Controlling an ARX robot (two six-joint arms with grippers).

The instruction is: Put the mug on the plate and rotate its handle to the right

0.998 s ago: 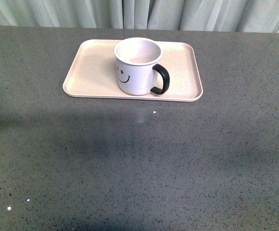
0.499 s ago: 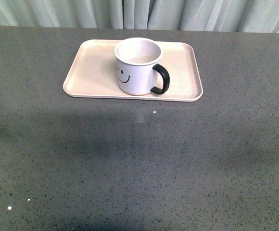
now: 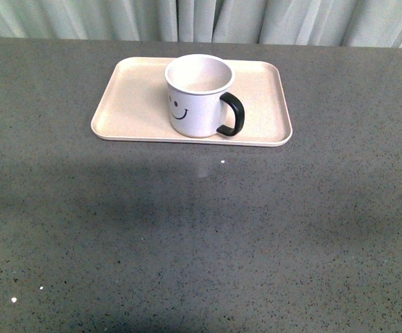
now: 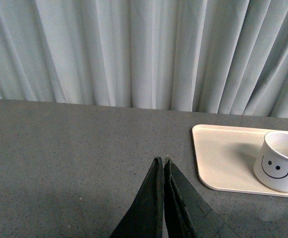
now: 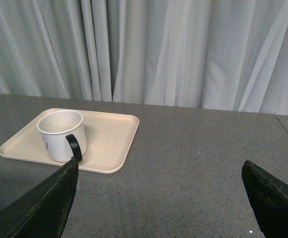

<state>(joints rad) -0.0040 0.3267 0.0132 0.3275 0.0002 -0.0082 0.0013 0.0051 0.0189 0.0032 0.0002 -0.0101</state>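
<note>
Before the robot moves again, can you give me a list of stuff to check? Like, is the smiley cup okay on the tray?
1. Mug on the plate: ok, it stands inside the rim.
2. Mug upright: ok.
3. Handle pointing right: ok, though it angles a little toward the robot.
4. Left gripper clear of the mug: ok, it is shut, holds nothing and is off to the side.
5. Right gripper clear of the mug: ok, it is open, holds nothing and is apart from the mug.
</note>
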